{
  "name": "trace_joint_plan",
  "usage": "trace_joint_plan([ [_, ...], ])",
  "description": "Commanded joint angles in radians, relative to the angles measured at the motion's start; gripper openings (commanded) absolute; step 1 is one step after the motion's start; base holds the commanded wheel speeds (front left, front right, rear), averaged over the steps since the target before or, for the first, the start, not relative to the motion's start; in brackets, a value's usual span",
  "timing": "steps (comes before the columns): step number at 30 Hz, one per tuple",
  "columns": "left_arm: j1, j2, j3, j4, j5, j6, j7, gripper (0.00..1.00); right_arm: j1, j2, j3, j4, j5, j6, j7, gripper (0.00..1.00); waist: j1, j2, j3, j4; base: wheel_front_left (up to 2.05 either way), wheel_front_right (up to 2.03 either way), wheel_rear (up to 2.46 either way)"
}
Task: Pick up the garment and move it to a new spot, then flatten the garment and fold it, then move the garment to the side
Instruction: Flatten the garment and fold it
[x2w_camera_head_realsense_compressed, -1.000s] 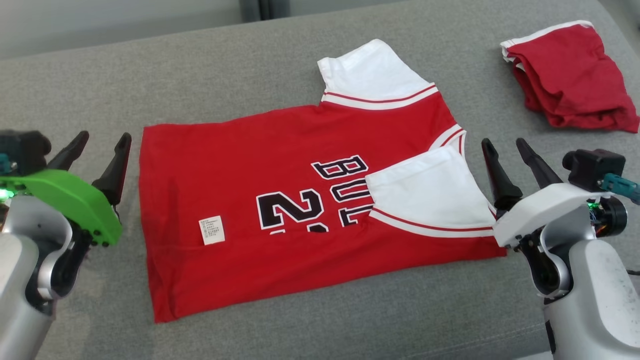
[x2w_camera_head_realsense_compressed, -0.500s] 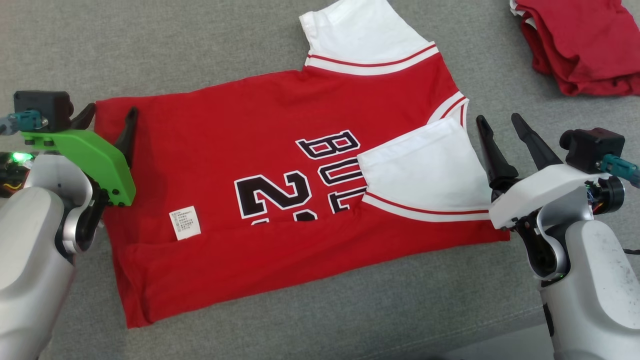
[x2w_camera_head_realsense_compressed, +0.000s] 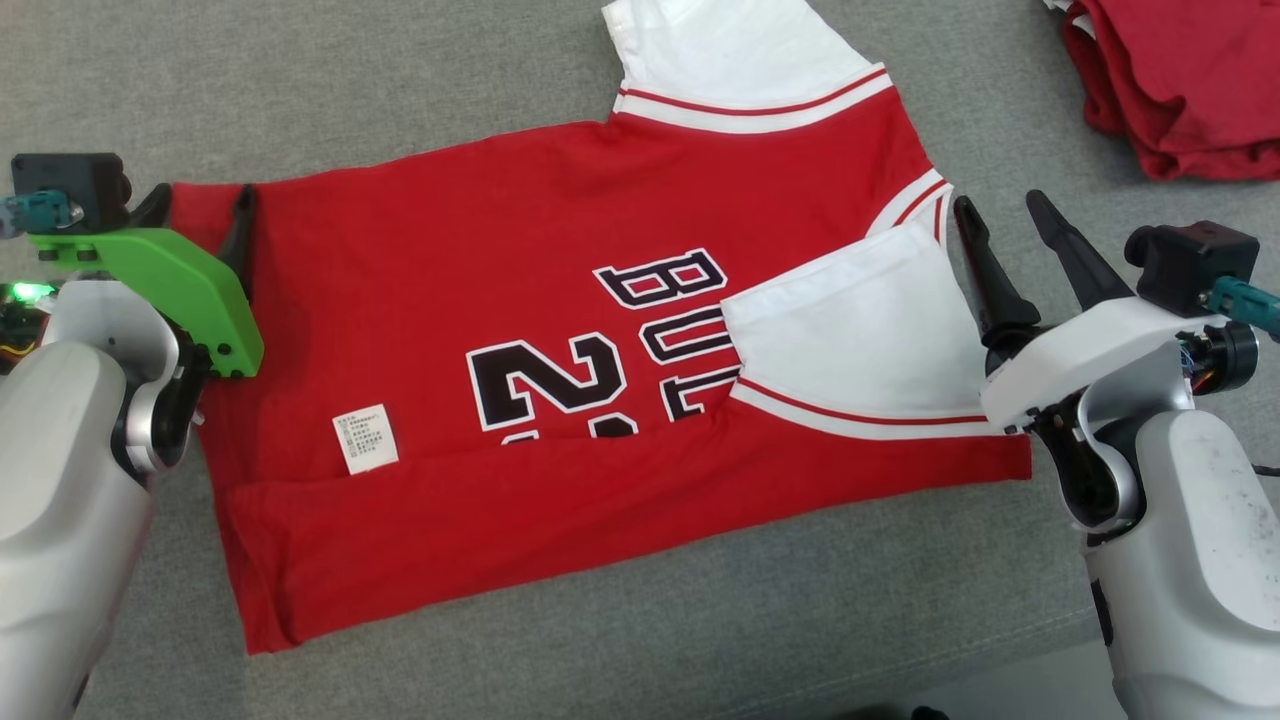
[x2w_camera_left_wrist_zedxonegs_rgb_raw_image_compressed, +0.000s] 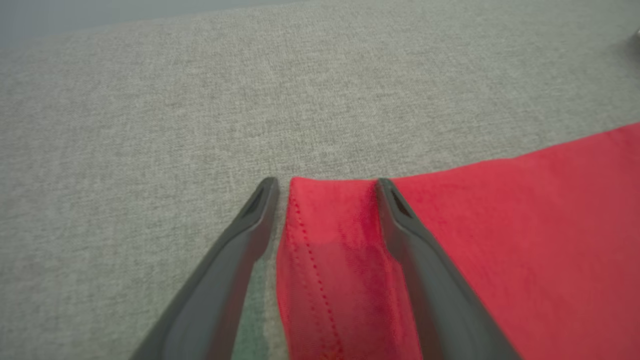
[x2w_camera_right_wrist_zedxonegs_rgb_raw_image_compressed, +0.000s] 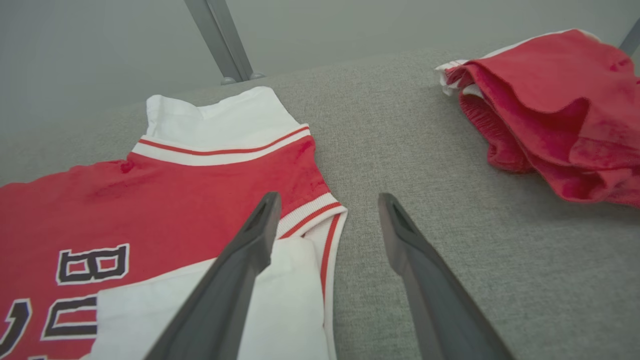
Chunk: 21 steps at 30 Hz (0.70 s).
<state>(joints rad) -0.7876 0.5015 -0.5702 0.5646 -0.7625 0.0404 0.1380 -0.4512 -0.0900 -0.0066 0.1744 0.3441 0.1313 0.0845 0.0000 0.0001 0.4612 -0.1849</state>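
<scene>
jersey is looking light, limp, best pinched at corners; left end effector is straddling its far-left hem corner, right end effector by the collar, both gaping empty.

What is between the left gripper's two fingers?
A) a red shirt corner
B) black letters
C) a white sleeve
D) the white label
A: a stitched red corner of the shirt lies between the open fingers of the left gripper.

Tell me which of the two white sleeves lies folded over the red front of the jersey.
The sleeve beside the right gripper: it covers part of the black lettering. The other sleeve sticks out onto the grey cushion.
</scene>
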Motion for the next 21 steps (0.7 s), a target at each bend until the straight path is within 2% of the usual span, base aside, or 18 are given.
trace_joint_plan([
  [1,-0.016,-0.001,0.002,0.012,-0.001,0.001,-0.004,1.00,-0.014,-0.007,0.003,-0.002,0.009,-0.001,-0.003,1.00,0.0000,-0.0001,0.003,0.000,0.00,0.00,0.00],
  [3,-0.019,-0.003,-0.002,0.024,-0.004,-0.005,0.003,1.00,-0.014,-0.009,0.006,-0.003,0.010,-0.001,-0.003,1.00,0.0000,-0.0001,0.005,0.001,0.00,0.00,0.00],
  [4,-0.021,-0.005,-0.004,0.030,-0.007,-0.009,0.005,0.95,-0.015,-0.010,0.006,-0.003,0.010,-0.001,-0.001,1.00,0.0000,-0.0001,0.005,0.002,0.00,0.00,0.00],
  [5,-0.022,-0.008,-0.005,0.034,-0.009,-0.011,0.005,0.71,-0.017,-0.011,0.007,-0.004,0.010,-0.001,-0.001,1.00,0.0000,-0.0001,0.006,0.002,0.00,0.00,0.00],
  [6,-0.023,-0.011,-0.007,0.038,-0.010,-0.015,0.004,0.40,-0.019,-0.013,0.007,-0.005,0.011,-0.001,0.000,1.00,0.0000,-0.0001,0.006,0.004,0.00,0.00,0.00],
  [7,-0.025,-0.014,-0.007,0.039,-0.012,-0.019,0.002,0.29,-0.022,-0.014,0.006,-0.005,0.010,-0.001,0.002,1.00,0.0000,-0.0001,0.006,0.005,0.00,0.00,0.00],
  [8,-0.026,-0.016,-0.008,0.040,-0.012,-0.021,-0.001,0.08,-0.026,-0.017,0.008,-0.006,0.009,-0.001,0.003,1.00,0.0000,-0.0001,0.005,0.008,0.00,0.00,0.00],
  [9,-0.028,-0.019,-0.009,0.041,-0.012,-0.022,-0.005,0.00,-0.031,-0.020,0.009,-0.006,0.008,-0.001,0.006,1.00,0.0000,-0.0001,0.005,0.010,0.00,0.00,0.00],
  [15,-0.036,-0.033,-0.010,0.031,-0.011,-0.033,-0.040,0.00,-0.099,-0.059,0.024,0.008,-0.012,-0.001,0.032,1.00,0.0000,-0.0001,0.001,0.041,0.00,0.00,0.00],
  [21,-0.051,-0.057,-0.017,-0.020,-0.001,-0.043,-0.083,0.00,-0.270,-0.098,0.046,0.085,-0.027,-0.001,0.095,1.00,0.0000,-0.0001,0.016,0.097,0.00,0.00,0.00],
])
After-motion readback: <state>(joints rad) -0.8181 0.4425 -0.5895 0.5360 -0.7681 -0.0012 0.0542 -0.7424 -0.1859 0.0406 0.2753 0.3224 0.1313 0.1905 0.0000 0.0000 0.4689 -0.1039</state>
